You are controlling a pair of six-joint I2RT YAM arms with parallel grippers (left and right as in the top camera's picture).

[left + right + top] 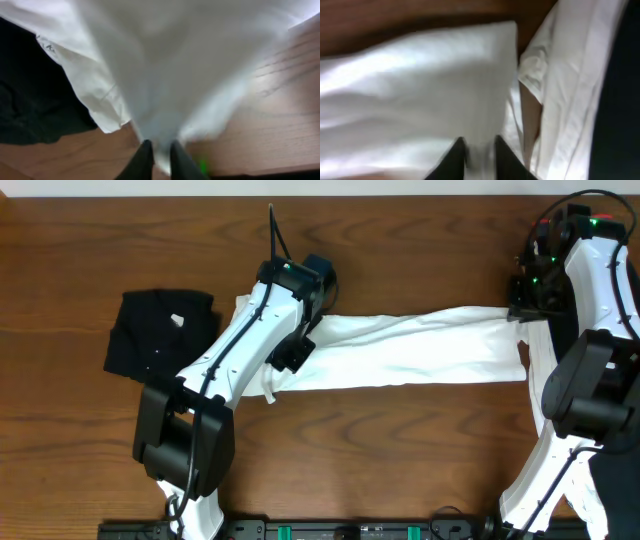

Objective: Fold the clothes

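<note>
A white garment (420, 345) of the clothes hangs stretched in a long band across the table's middle, held at both ends. My left gripper (322, 292) is at its left end; in the left wrist view the gripper (159, 150) has white cloth (170, 65) bunched between its narrow-set jaws. My right gripper (522, 308) is at the right end, and the right wrist view shows that gripper (480, 145) with a fold of the same cloth (420, 85) between its fingers. Both wrist views are blurred.
A black garment (160, 330) lies folded at the left, beside the white one's left end (30, 100). More white cloth (570, 75) lies on the right under my right arm (540, 370). The wooden table (400, 450) shows bare wood in front.
</note>
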